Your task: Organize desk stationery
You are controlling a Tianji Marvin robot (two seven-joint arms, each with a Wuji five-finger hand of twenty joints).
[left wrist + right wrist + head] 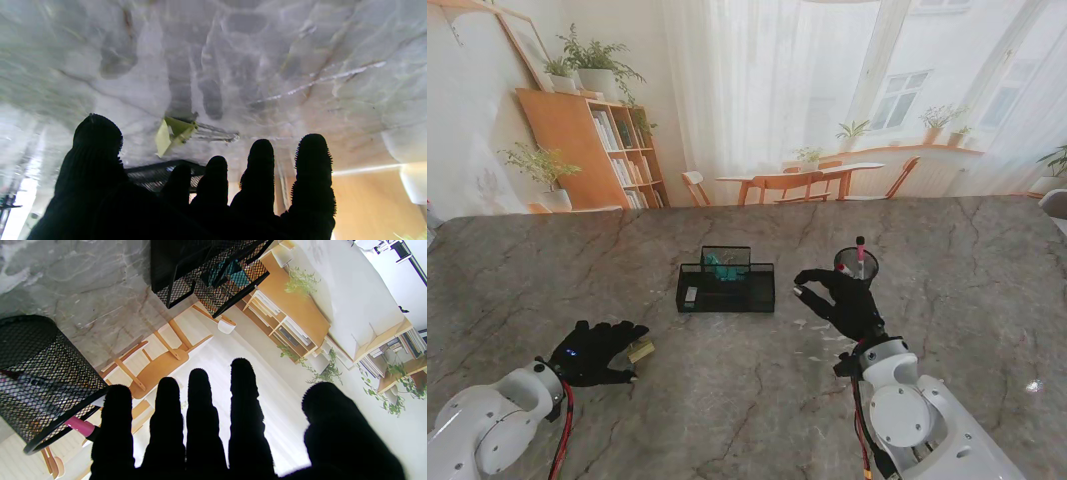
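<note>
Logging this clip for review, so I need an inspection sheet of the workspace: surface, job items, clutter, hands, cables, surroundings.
Surface: grey marble table.
Job's things: black mesh organizer at centre, teal item inside; mesh pen cup to its right holding a pink pen; yellow binder clip beside the left hand.
Clutter: nothing seen.
Hands: left hand open, flat by the clip; right hand open, beside the pen cup, holding nothing.
Cables: red cable along the left arm.
Surroundings: bookshelf, plants, chairs, curtained windows behind.
</note>
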